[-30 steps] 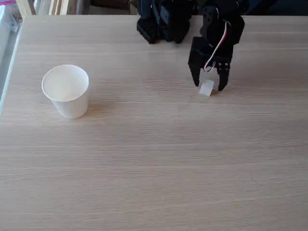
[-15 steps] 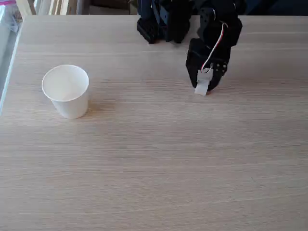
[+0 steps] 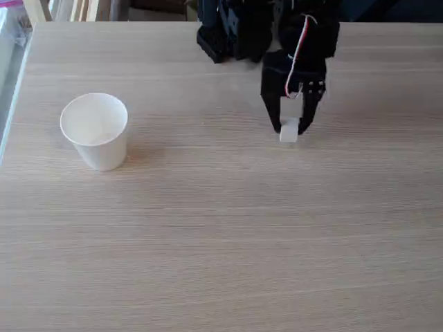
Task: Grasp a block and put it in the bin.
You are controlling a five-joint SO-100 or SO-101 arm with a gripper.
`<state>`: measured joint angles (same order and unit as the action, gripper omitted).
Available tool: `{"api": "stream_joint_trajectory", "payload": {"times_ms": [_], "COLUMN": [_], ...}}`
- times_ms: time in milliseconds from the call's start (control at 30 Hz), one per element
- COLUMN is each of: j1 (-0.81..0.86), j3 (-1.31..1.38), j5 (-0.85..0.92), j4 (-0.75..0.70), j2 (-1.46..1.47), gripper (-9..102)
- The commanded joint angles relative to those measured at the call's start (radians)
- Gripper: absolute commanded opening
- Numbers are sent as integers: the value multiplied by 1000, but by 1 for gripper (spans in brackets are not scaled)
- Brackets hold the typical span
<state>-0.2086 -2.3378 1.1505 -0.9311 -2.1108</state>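
- One block (image 3: 288, 131) sits pinched between the two fingers of the gripper (image 3: 289, 129), so the claw is grasping it; whether the block rests on the table (image 3: 228, 228) or is just clear of it cannot be told from the fixed view.
- One cup (image 3: 95, 131), the bin, stands upright and open-mouthed well apart from the block, toward the left of the view. Its open top faces up, which suits a drop from above.
- Both fingers point straight down at the tabletop, a grip that holds the small cube by its sides and leaves its lower half showing below the fingertips.
- One arm (image 3: 304, 41) reaches out from its base (image 3: 232, 31) at the far edge of the table, folded tightly, with the wrist nearly over the gripper and a red-and-white wire running down it.
- Judging by this, the grasp looks made, and the carry across to the cup is not yet done.
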Motion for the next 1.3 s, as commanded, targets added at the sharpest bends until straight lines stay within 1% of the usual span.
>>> {"api": "stream_joint_trajectory", "payload": {"times_ms": [0, 200, 300, 367, 500, 633, 1000, 1267], "j1": [48, 178, 244, 282, 362, 436, 598, 735], "j3": [2, -37, -66, -71, -48, -3, 290, 400], "j5": [103, 276, 322, 322, 330, 341, 325, 307], "j4": [49, 175, 241, 259, 262, 265, 221, 196], "j2": [-94, -204, -242, -255, -256, -249, -126, -6], "gripper": [6, 6, 6, 4, 6, 5, 4, 4]}}
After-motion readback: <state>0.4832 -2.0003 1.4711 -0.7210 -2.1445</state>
